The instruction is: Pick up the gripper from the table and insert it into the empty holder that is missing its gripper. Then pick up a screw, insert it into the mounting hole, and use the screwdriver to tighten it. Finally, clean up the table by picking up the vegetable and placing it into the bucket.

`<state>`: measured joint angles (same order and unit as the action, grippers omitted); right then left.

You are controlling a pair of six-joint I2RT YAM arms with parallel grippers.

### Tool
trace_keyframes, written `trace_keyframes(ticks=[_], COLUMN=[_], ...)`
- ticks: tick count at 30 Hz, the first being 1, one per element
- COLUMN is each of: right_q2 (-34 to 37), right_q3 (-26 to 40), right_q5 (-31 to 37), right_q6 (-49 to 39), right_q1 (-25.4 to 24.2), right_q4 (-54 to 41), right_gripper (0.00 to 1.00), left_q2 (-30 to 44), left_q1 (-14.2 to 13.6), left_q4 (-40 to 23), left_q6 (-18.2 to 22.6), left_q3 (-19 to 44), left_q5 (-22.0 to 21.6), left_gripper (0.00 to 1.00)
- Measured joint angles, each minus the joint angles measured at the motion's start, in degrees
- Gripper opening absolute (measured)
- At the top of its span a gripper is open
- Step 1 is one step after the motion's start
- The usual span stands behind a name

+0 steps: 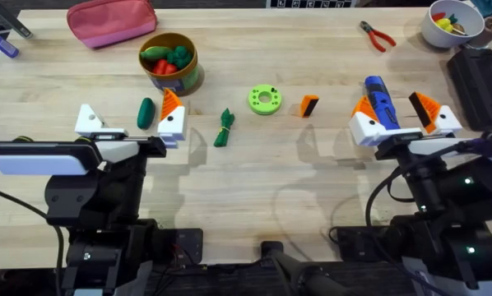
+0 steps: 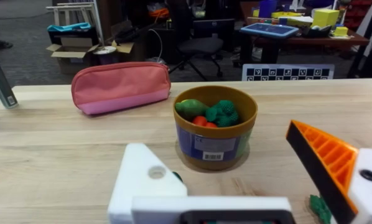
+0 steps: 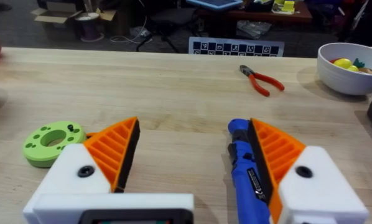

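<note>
Now, the scene as it stands:

Left gripper [image 1: 129, 123]: fingers spread apart and empty, low left of the overhead frame; one white block, the holder [image 1: 88, 121], carries no orange finger, its twin does.

Right gripper [image 1: 404, 115]: fingers apart, lower right of the overhead frame; the blue screwdriver [image 1: 380, 103] lies on the table below them, touching neither orange pad. It is not gripped.

The gripper [image 1: 309, 105]: the small orange wedge with its black face stands alone mid-frame on the counter [image 1: 254, 189], just right of the green ring [image 1: 265, 99].

Vegetables on the counter: a dark green one [image 1: 146, 112] between the left fingers, a leafy one [image 1: 223, 128] just right of them.

Risk: the wedge is small and upright, so an off-centre pinch would likely tip or flick it; I'd also expect the screwdriver to roll if the right fingers nudge it.

Bucket [image 1: 170, 62]: upper left, holding red and green toy vegetables.

White bowl [image 1: 449, 25]: top right corner, holding yellow and red pieces.
</note>
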<state>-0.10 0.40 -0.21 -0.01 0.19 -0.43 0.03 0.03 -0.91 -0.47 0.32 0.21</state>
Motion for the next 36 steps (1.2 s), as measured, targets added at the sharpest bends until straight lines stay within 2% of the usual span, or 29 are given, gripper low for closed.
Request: trace_keyframes(ticks=[6,11,14,18,22,29,36], right_q2=[0.0,0.1,0.1,0.5,3.8,17.1,32.2], right_q3=[0.0,0.2,2.6,11.8,24.2,43.3,53.7], right_q5=[0.0,0.0,0.0,0.0,0.0,0.0,0.0], right_q6=[0.0,0.0,0.0,0.0,0.0,0.0,0.0], right_q1=[0.0,0.0,0.0,0.0,0.0,0.0,0.0], right_q4=[0.5,7.0,6.7,-0.7,-11.3,-30.8,-44.0], right_gripper=[0.994,0.994,0.994,0.994,0.994,0.994,0.993], left_q2=[0.0,0.0,0.0,1.3,7.6,27.1,43.3], left_q1=[0.0,0.0,0.0,0.0,0.0,0.0,0.0], left_q4=[0.6,3.3,-1.0,-12.2,-23.2,-40.9,-49.7], left_q6=[0.0,0.0,0.0,0.0,0.0,0.0,0.0], left_q3=[0.0,0.1,2.0,10.7,23.8,44.2,54.3], left_q5=[0.0,0.0,0.0,0.0,0.0,-0.1,-0.1], left_gripper=[0.985,0.985,0.985,0.985,0.985,0.985,0.985])
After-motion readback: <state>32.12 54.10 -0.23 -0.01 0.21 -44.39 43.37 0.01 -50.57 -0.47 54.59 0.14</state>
